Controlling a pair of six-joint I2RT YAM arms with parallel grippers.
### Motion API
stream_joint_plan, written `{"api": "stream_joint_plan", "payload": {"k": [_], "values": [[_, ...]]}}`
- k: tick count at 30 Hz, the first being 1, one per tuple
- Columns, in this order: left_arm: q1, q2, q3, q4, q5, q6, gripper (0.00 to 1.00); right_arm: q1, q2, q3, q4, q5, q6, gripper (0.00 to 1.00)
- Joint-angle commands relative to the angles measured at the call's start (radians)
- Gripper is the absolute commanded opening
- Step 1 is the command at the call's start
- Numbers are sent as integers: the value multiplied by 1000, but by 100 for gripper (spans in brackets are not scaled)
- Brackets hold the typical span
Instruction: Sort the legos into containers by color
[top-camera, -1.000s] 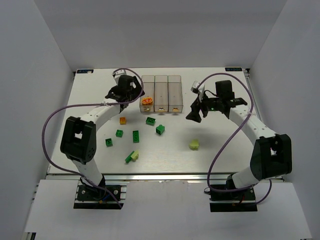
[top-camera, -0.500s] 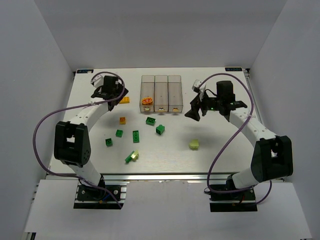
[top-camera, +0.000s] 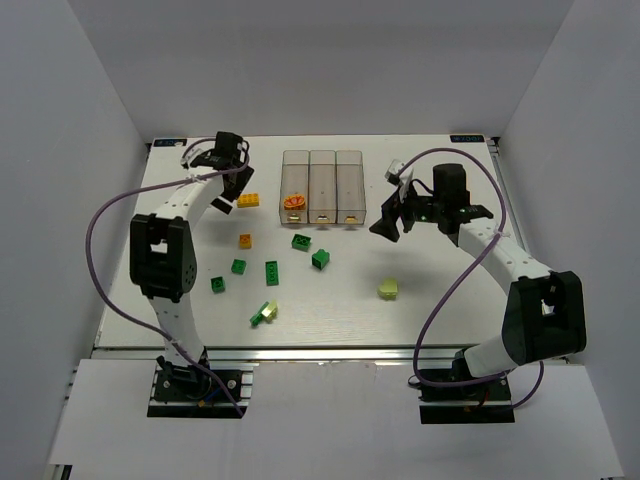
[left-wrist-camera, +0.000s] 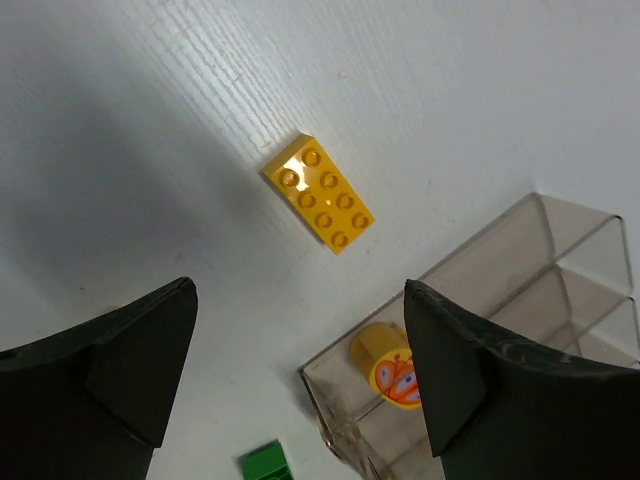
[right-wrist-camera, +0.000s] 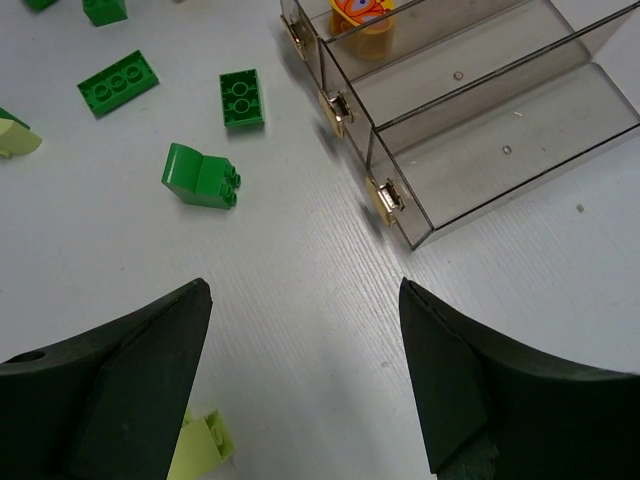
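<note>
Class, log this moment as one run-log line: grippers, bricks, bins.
left gripper: open, near orange brick | right gripper: open, empty, beside bins | left bin: one orange piece | green bricks: on table

Legos (right-wrist-camera: 241, 98) are orange, green and pale yellow-green; containers (right-wrist-camera: 480, 97) smoky clear; table (top-camera: 450, 290) white

Loose legos (top-camera: 271, 272) lie before the containers (top-camera: 322, 180) (one inside).

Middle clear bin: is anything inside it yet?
Empty. In the right wrist view the middle bin shows only bare floor; the orange piece sits in the neighbouring bin.
</note>
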Motion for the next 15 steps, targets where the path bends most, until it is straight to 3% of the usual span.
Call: {"api": "stream_joint_plan", "payload": {"k": [1,9,15], "values": [[14,47,77,-112,0,-80,93,-5,-29,-20,47,6,6,80],[43,172,239,-177,34,-154,91,-3,-28,-32,61,11,8,80],[54,235,243,-168,88,-191,89,-3,-34,-48,67,15,3,80]]}}
